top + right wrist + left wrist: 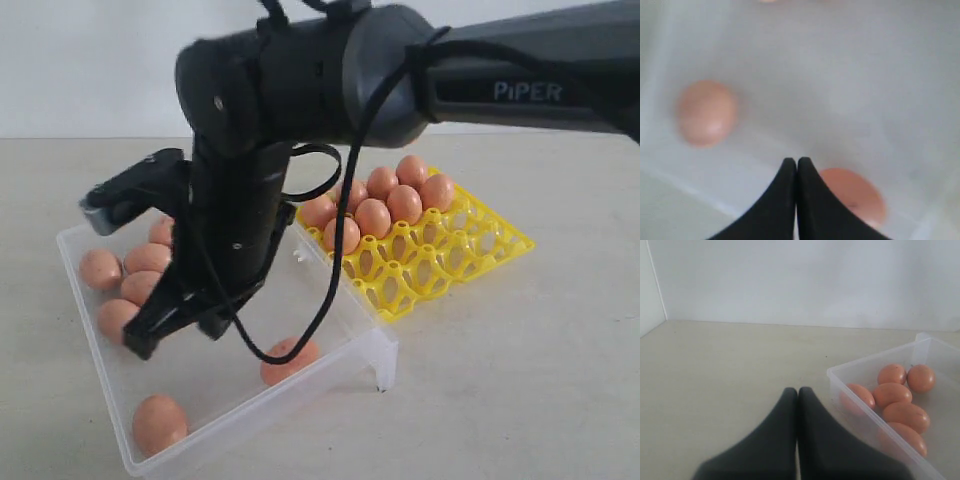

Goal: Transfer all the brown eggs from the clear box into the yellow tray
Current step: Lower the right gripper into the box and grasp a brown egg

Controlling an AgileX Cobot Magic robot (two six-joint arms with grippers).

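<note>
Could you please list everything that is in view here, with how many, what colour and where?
brown eggs in the box: at least seven seen, orange-brown; most clustered at its left end, two apart nearer the camera; the arm may hide more.
brown eggs in the tray: eight, orange-brown, in its farther cups.
clear box: one, see-through, on the table left of the tray.
yellow tray: one, bright yellow, right of the box, nearer cups empty.
table: one, beige, under everything.
wall: one, white, behind.
cable: one, black, looping from the right arm.
right arm: one, black, reaching over the box.
right gripper: one, black, shut, empty, above the box.
left gripper: one, black, shut, beside the box.
</note>
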